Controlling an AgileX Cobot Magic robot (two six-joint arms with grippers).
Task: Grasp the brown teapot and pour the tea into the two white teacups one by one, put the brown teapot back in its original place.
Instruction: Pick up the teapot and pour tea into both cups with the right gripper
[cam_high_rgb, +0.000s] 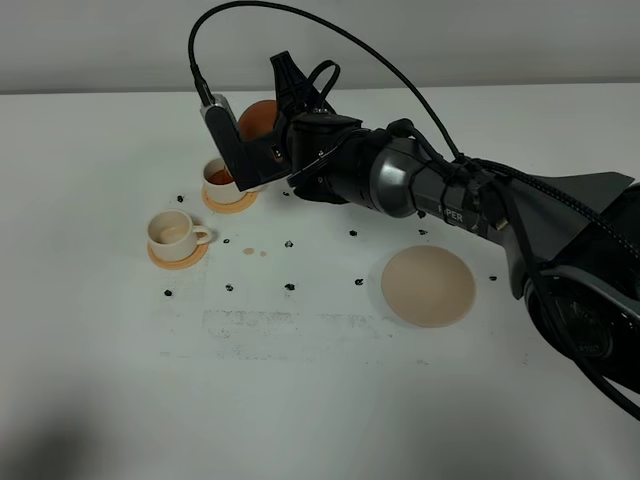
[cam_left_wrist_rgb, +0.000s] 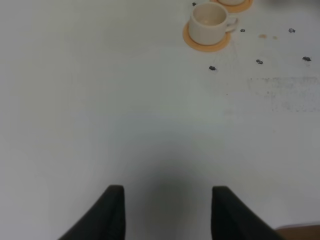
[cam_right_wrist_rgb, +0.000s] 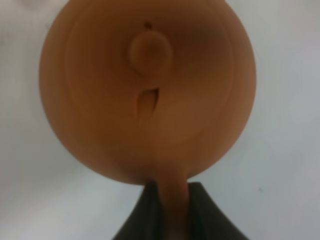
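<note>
**Tipping tea into the far cup**

My right jaws pinch the teapot by its loop handle, tilting the smooth, round clay body over the far cup so tea can run in. The glossy near cup looks unfilled. The flat beige coaster lies bare. My left jaws hang spread above the worktop.

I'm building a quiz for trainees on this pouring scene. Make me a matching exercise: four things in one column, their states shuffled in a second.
1. brown teapot
2. far teacup
3. large beige coaster
4. left gripper

A. nothing on it
B. jaws apart, holding nothing
C. lifted, held by its handle
D. brown liquid inside

Pairs: 1-C, 2-D, 3-A, 4-B
</note>
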